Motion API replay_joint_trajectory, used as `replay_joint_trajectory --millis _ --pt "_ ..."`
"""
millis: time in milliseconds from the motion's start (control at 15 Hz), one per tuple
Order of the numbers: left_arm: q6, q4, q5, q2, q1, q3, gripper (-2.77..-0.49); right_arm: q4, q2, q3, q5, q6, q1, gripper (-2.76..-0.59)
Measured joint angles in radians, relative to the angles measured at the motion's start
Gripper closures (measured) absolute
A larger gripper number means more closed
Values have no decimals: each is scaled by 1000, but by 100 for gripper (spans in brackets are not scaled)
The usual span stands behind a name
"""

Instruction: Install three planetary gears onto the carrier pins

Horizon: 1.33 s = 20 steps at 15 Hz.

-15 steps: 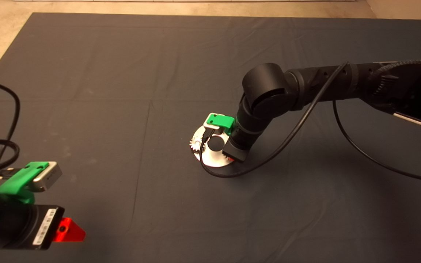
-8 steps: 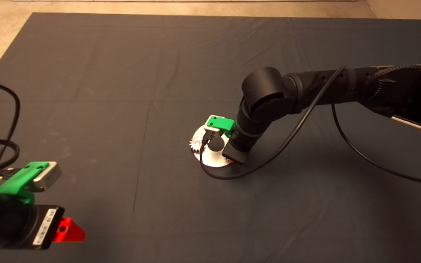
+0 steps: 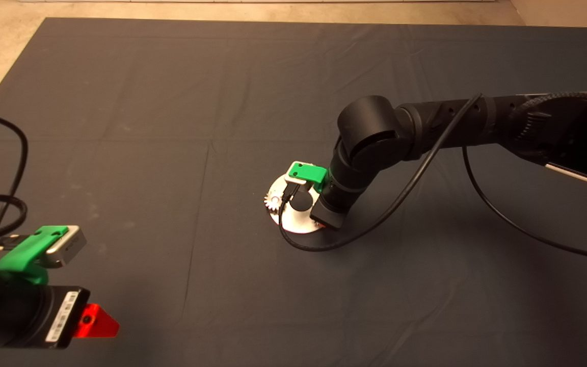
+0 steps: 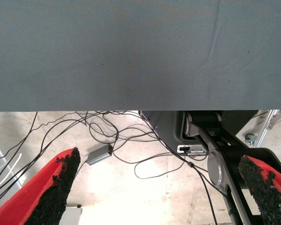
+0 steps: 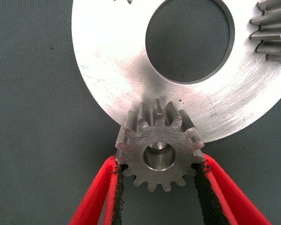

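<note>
While my right arm reaches in over the middle of the bench, its right gripper [image 5: 158, 187] points straight down at the edge of the carrier disc [image 5: 112, 79]. From the right wrist camera I see the two red fingers [image 5: 96, 194] set on either side of one planetary gear [image 5: 158, 152], black pads against its teeth, so the jaws are pinching that gear. The gear sits over the disc's rim with a carrier pin [image 5: 158, 153] visible as a silvery round end inside its centre hole. I cannot tell whether it is seated flat on the disc.

A second gear [image 5: 274, 30] shows at the corner of the same view, on the disc across the large centre hole [image 5: 189, 40]. A few teeth of something else peek in at the far edge; too little shows for me to name it.

From the head camera I see a gear [image 3: 273, 201] with a bright pin at its centre on the left side of the disc [image 3: 297, 223]. The right arm's wrist hides most of the rest of the disc.

My left gripper [image 4: 157, 187] is parked at the lower left edge of the dark mat [image 3: 171, 127], off the work. Its jaws are spread wide, nothing between them; its wrist camera shows the mat's edge, and beyond it floor with loose cables [image 4: 84, 129].
</note>
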Motion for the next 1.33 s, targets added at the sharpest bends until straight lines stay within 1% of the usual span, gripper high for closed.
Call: replay_joint_trajectory --millis 267,333,400,600,667,733,800,867,933,1000,1067,1133,1200,1267,1333 --pt "0 0 0 0 0 0 -246 0 0 0 1 1 0 -103" --pt "0 0 0 0 0 0 -246 0 0 0 5 1 0 -105" --pt "0 0 0 0 0 0 -246 0 1 0 9 1 0 -112" --pt "0 0 0 0 0 0 -246 1 3 5 9 3 0 -119" --pt "0 0 0 0 0 0 -246 1 2 12 9 5 1 -128" --pt "0 0 0 0 0 0 -246 2 0 30 9 12 3 -129" --pt "0 0 0 0 0 0 -246 5 -7 61 9 27 11 -129" --pt "0 0 0 0 0 0 -246 11 -20 103 11 48 29 -139" --pt "0 0 0 0 0 0 -246 21 -40 160 13 84 64 -145" --pt "0 0 0 0 0 0 -246 46 -78 244 16 146 115 -145" --pt "1 0 0 -2 0 0 -256 69 -109 294 16 183 142 -145" --pt "1 0 0 -2 0 0 -259 96 -173 351 20 234 154 -155" --pt "4 0 1 -1 0 0 -259 113 -251 399 22 273 152 -158" --pt "9 0 0 1 0 0 -260 126 -347 446 22 302 153 -158" --pt "15 0 0 6 0 0 -270 138 -472 493 19 327 153 -165"
